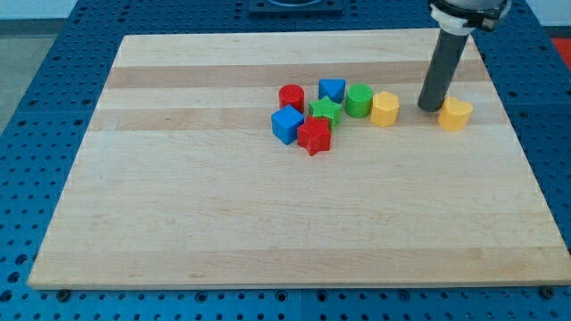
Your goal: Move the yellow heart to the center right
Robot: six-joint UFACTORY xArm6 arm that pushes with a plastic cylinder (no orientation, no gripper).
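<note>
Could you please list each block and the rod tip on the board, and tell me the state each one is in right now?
my tip: down on the board, just left of the right-hand yellow block.
yellow block: alone, right of the tip.
second yellow block: beside the green cylinder.
green cylinder: upright.
blue block: cluster's top.
green star: flat, mid-cluster.
red cylinder: upright.
blue cube: cluster's left.
red star: flat, cluster's bottom.

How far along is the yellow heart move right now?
Looks done: one yellow block, apparently the heart, sits apart from the cluster, toward the view's right. In hand: my tip is just left of it, close or touching; I cannot tell which. Left: the block is still in the board's upper part, so it probably needs pushing down to center right. The other yellow block stays by the green cylinder.
</note>
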